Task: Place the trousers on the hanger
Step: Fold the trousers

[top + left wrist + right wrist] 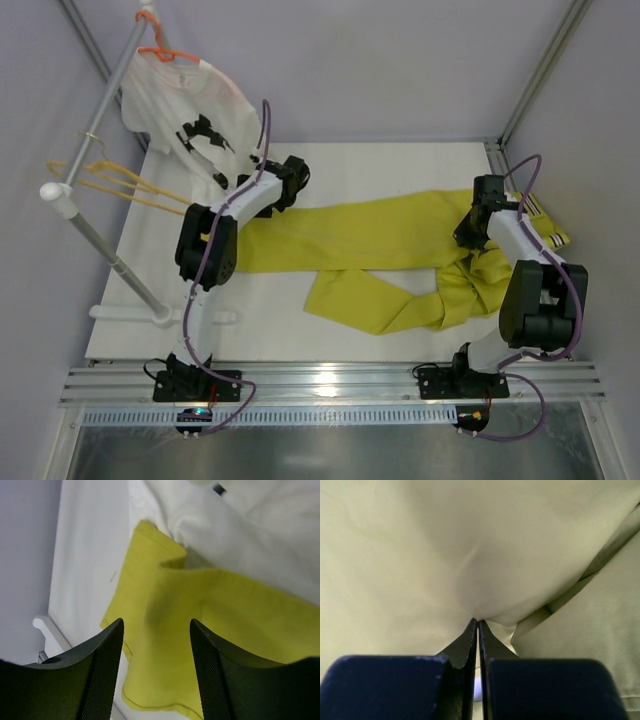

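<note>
The yellow-green trousers (380,235) lie spread across the white table, one leg folded back toward the front, with a striped band (545,215) at the far right. My left gripper (295,178) is open and empty, hovering over the trousers' left end (200,615), and the cloth shows between its fingers (156,622). My right gripper (472,232) is shut on a pinch of the trousers (445,555), and the fabric puckers at its tips (478,621). The yellow hanger (130,185) hangs from the rail at the left, apart from both grippers.
A white T-shirt (190,105) on an orange hanger (165,52) hangs from the slanted rail (105,110) at back left, and its hem shows in the left wrist view (240,525). The rail's stand (160,312) sits on the table's left edge. Grey walls enclose the table.
</note>
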